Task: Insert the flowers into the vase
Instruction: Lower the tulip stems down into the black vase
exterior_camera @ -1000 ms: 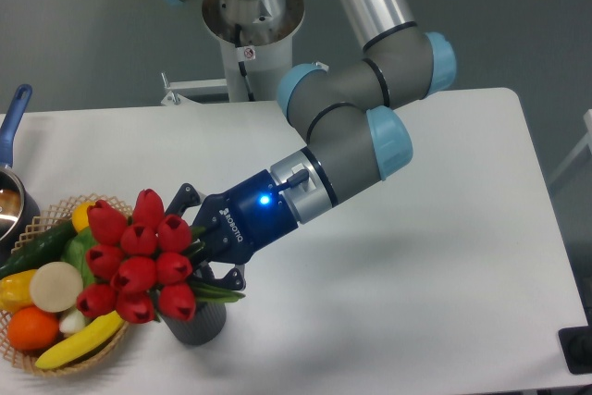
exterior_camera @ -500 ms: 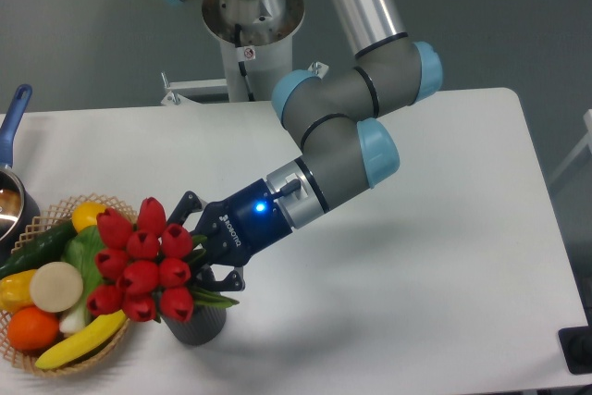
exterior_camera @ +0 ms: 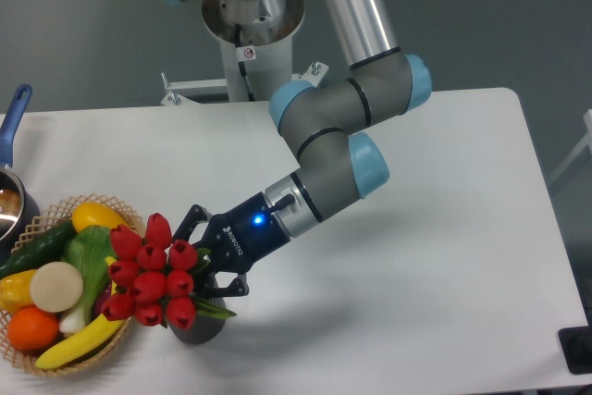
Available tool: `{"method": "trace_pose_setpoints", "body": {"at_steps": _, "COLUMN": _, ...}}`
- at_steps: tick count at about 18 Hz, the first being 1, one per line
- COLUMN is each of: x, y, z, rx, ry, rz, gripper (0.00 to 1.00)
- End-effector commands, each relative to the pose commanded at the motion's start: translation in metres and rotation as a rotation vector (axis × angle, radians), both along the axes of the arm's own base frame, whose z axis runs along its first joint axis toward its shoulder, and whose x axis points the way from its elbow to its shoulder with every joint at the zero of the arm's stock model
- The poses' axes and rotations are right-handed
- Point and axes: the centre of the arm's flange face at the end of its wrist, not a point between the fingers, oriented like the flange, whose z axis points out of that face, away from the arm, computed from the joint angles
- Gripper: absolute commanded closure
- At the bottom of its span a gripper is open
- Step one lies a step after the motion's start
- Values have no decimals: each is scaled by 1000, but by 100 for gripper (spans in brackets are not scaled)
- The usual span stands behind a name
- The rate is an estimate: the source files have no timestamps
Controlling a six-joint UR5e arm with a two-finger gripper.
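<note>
We see our gripper (exterior_camera: 205, 261) clamped on the stems of the flowers (exterior_camera: 151, 270), holding them tilted left over the vase (exterior_camera: 196, 327), which stands near-left on the table (exterior_camera: 444, 228), beside the basket (exterior_camera: 37, 358).

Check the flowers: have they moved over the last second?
Yes. The flowers have sunk lower in the frame, closer onto the vase, which stayed put; the end effector holds them.
</note>
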Motion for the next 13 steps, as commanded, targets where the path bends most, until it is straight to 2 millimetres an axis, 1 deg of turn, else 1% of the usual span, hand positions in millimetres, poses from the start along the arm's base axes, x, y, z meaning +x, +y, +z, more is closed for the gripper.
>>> {"method": "trace_pose_setpoints", "body": {"at_steps": 4, "x": 4, "y": -3, "z": -9, "rx": -6, "ry": -4, "rz": -4, "gripper": 61}}
{"method": "trace_pose_setpoints", "body": {"at_steps": 5, "x": 4, "y": -4, "z": -11, "rx": -10, "ry": 8, "rz": -6, "gripper": 56}}
{"method": "trace_pose_setpoints", "body": {"at_steps": 6, "x": 5, "y": -5, "z": -14, "rx": -29, "ry": 23, "rz": -5, "gripper": 45}}
{"method": "trace_pose_setpoints", "body": {"at_steps": 8, "x": 5, "y": -5, "z": -14, "rx": -32, "ry": 23, "rz": -5, "gripper": 32}}
{"method": "trace_pose_setpoints", "body": {"at_steps": 10, "x": 5, "y": -5, "z": -14, "rx": -32, "ry": 22, "rz": -4, "gripper": 29}}
{"method": "trace_pose_setpoints", "body": {"at_steps": 13, "x": 4, "y": -6, "z": -13, "rx": -32, "ry": 22, "rz": -2, "gripper": 27}}
